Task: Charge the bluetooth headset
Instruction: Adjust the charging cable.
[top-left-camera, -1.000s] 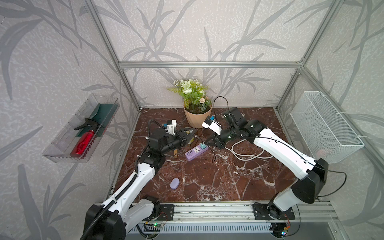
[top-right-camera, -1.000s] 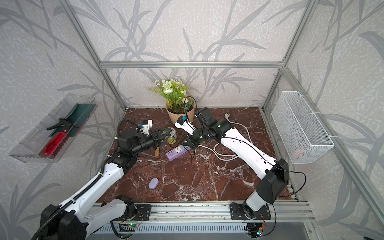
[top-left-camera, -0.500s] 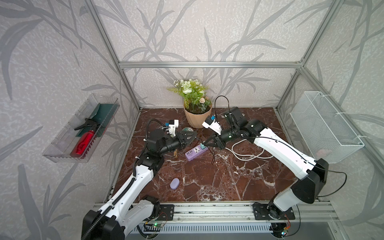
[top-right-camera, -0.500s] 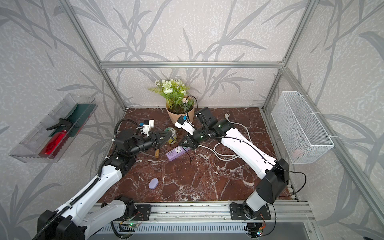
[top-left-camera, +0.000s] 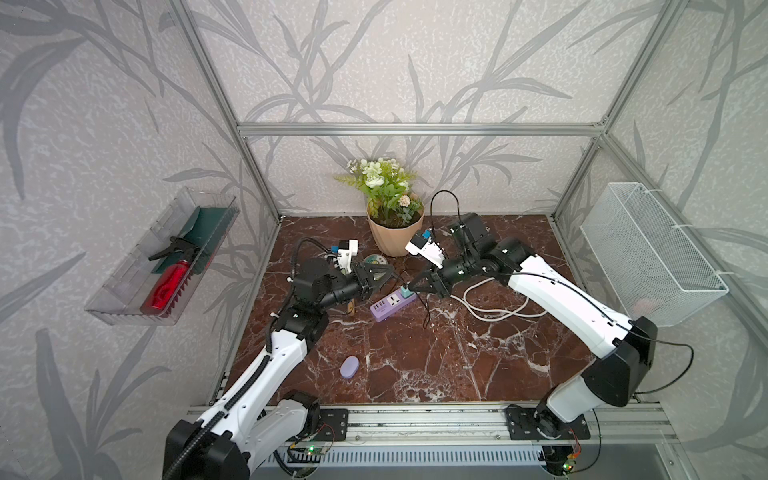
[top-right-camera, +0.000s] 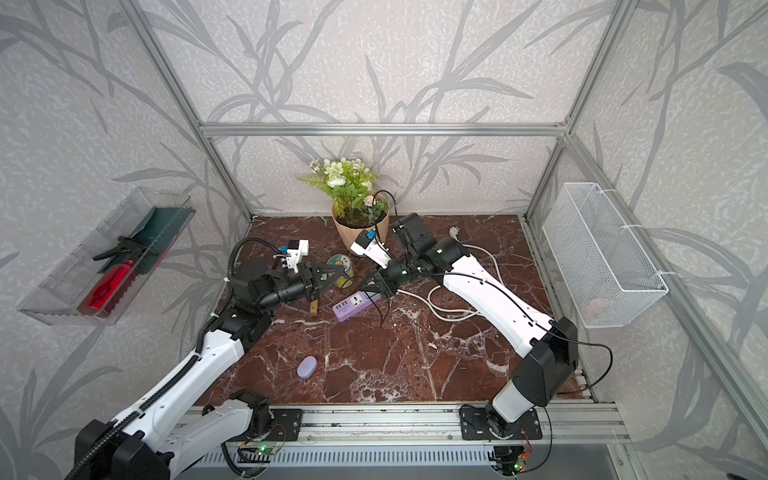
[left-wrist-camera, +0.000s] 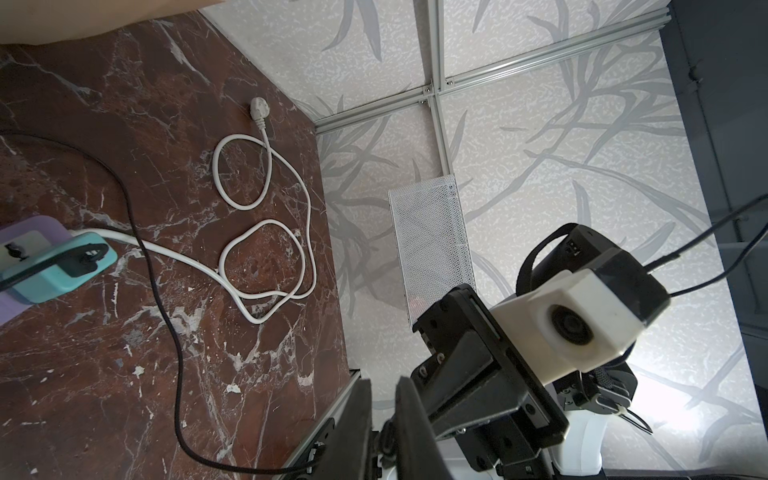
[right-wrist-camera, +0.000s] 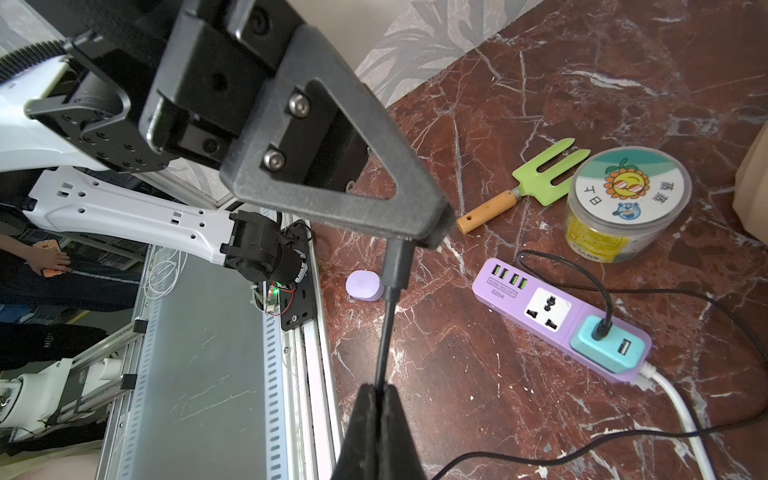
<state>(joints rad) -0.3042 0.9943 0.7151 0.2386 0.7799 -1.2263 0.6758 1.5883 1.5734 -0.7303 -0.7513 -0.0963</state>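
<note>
Thin black cable (right-wrist-camera: 385, 332) held straight
Left gripper (right-wrist-camera: 411, 240) jaws pinch its plug (right-wrist-camera: 397, 268); right gripper (right-wrist-camera: 379, 390) jaws clamp its cord.

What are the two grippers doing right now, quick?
The left gripper is closed on the black cable at its plug end.
The right gripper is closed on the same cable, farther along.
</note>
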